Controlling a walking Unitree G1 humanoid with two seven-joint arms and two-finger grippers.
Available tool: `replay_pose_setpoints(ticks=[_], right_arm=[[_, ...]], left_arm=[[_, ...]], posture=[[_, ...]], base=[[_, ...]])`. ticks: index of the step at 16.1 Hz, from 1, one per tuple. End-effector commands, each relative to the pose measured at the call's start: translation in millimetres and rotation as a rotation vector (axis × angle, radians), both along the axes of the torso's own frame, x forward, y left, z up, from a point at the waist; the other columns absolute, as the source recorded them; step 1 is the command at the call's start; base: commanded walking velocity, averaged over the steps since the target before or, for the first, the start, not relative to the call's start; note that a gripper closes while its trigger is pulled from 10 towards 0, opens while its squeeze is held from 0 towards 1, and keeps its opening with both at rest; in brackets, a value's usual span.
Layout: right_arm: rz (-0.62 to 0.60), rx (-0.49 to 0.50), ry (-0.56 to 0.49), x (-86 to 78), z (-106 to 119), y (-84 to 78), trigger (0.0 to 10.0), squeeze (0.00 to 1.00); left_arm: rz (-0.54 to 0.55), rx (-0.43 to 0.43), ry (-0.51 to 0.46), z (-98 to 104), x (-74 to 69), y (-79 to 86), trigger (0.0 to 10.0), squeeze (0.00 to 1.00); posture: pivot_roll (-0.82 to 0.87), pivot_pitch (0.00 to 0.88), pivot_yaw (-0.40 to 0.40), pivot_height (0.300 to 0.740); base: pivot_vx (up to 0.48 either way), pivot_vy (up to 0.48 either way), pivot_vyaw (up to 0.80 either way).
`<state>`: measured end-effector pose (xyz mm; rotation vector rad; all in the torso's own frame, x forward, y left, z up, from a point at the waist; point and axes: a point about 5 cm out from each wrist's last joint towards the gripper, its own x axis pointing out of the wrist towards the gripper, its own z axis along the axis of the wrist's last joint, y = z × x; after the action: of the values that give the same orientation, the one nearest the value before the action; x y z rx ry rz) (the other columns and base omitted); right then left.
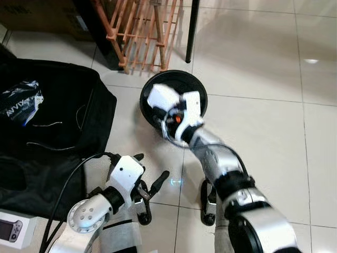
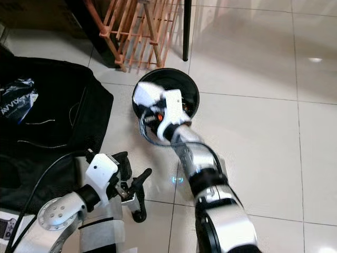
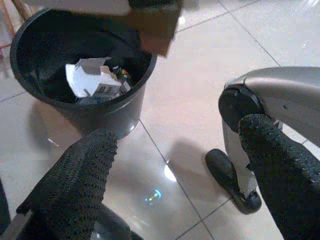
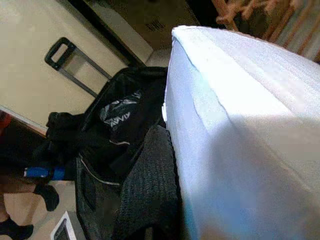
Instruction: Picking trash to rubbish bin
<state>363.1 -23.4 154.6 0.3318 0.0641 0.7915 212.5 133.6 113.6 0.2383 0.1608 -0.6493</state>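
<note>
A black round rubbish bin (image 1: 192, 81) stands on the tiled floor, and white cardboard trash (image 3: 92, 80) lies inside it. My right gripper (image 1: 169, 109) is above the bin's near-left rim, shut on a white box (image 1: 161, 96). In the right wrist view the white box (image 4: 240, 125) sits against one black finger (image 4: 150, 190). My left gripper (image 1: 151, 166) hangs open low over the floor, short of the bin, nothing between its fingers (image 3: 75, 185).
A large black bag (image 1: 52, 132) lies to the left with a blue-and-white packet (image 1: 21, 100) on it. A wooden rack (image 1: 142, 31) and a black pole (image 1: 192, 31) stand behind the bin. A white box with a handheld device (image 1: 13, 229) pictured on it is at the bottom left.
</note>
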Motion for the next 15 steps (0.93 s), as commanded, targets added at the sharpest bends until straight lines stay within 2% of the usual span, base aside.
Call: replay_pose_setpoints(ticks=[1,5,6,7,10,14,15], right_arm=[[0.058,0.029,0.017,-5.9,-2.9,16.9,10.0,0.00],[0.025,-0.030,0.035,0.2,-9.8,10.2,10.0,0.00],[-0.039,-0.107,0.050,4.1,-18.0,-0.5,10.0,0.00],[-0.056,-0.130,0.052,5.3,-19.9,-4.0,10.0,0.00],[-0.135,-0.177,0.039,12.2,-18.3,-18.5,10.0,0.00],[-0.194,-0.190,0.045,16.9,-19.6,-34.7,10.0,0.00],[-0.192,-0.193,0.047,16.5,-20.6,-34.7,10.0,0.23]], left_arm=[[0.020,0.015,0.038,-4.7,-7.8,5.4,10.0,0.00],[0.031,0.023,0.053,-5.4,-15.2,8.1,10.0,0.00],[0.032,0.023,0.059,-5.8,-16.8,7.2,10.0,0.00],[0.032,0.022,0.061,-5.7,-17.6,6.9,10.0,0.00],[0.033,0.028,0.069,-6.4,-20.6,8.9,10.0,0.00],[0.037,0.033,0.076,-5.8,-23.6,10.7,10.0,0.00],[0.037,0.034,0.078,-6.1,-23.9,10.5,10.0,0.00]], posture=[[0.23,0.530,0.069,0.560],[0.24,0.544,0.067,0.560],[0.24,0.546,0.067,0.560],[0.24,0.546,0.068,0.560],[0.25,0.550,0.071,0.560],[0.25,0.553,0.073,0.560],[0.26,0.553,0.074,0.560]], base=[[0.000,0.000,0.00],[0.000,0.000,0.00],[0.000,0.000,0.00],[0.000,0.000,0.00],[0.000,0.000,0.00],[0.000,0.000,0.00],[0.000,0.000,0.00]])
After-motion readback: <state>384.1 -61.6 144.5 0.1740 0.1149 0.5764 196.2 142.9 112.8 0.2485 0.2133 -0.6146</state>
